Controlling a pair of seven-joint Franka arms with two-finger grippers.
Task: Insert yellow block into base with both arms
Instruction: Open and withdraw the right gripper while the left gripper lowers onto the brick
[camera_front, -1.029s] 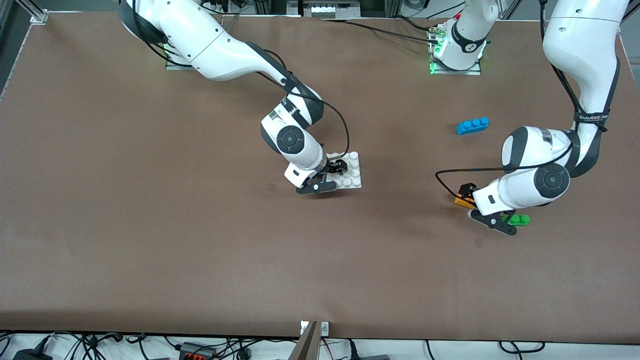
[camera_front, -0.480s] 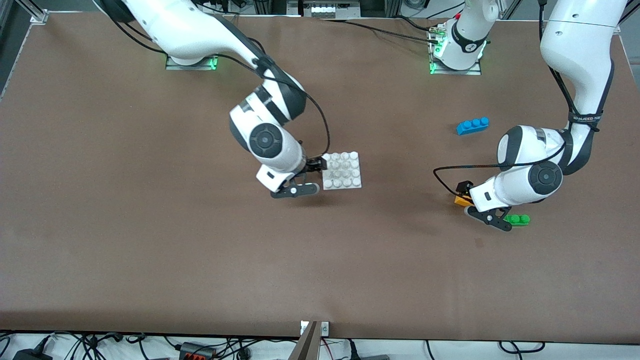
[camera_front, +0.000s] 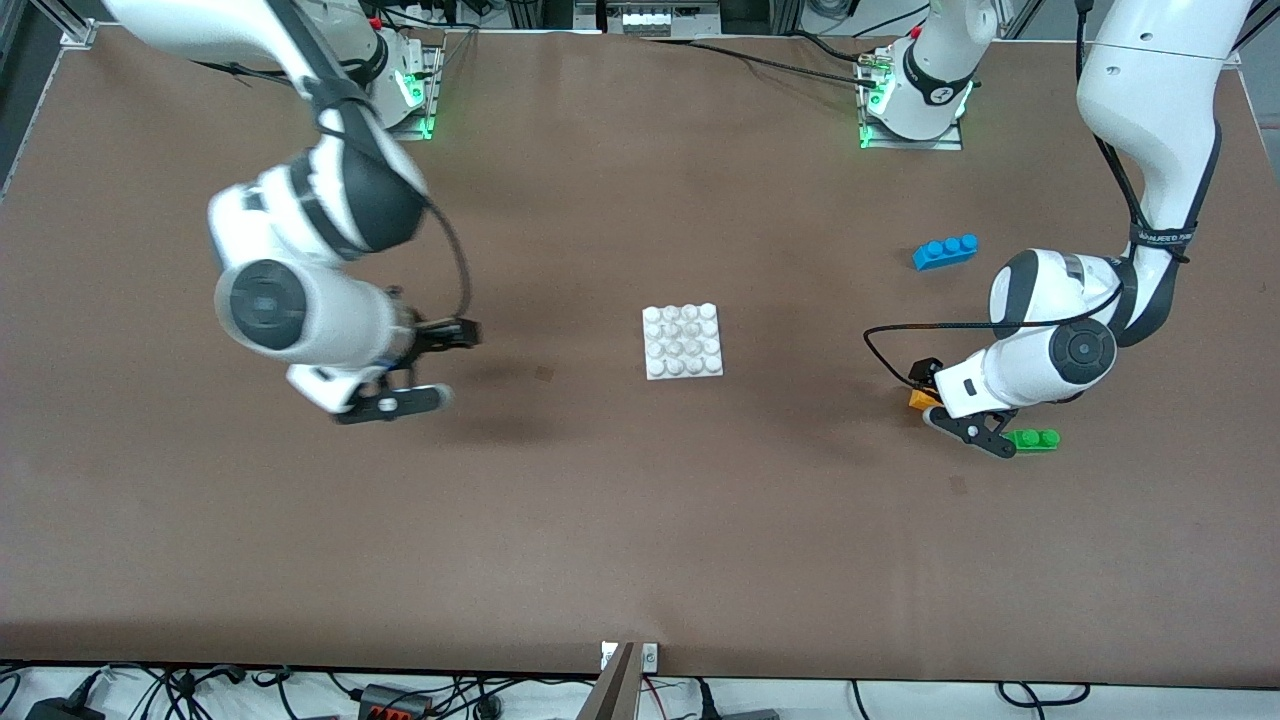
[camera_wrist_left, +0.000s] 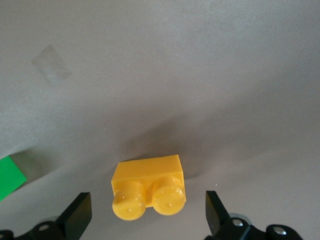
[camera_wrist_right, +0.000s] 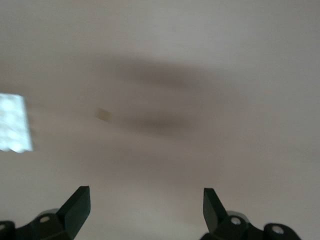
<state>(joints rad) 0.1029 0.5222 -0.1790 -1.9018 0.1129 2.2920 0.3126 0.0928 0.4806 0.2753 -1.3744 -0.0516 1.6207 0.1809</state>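
Hovering low over the yellow block (camera_wrist_left: 148, 187), left gripper (camera_wrist_left: 148, 220) has jaws wide, straddling it w/o contact; block sits on table beside green brick (camera_front: 1036, 438). Right gripper (camera_front: 425, 370), open and empty, is over bare table, well apart from base (camera_front: 683, 341). Grasp, transfer, insertion all pending.

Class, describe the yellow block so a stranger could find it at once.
Start at the left arm's end of the brown table, where the left tool hangs open. Beneath it sits the small yellow-orange plastic two-stud brick. The green brick beside it and the longer blue three-stud brick differ in colour.
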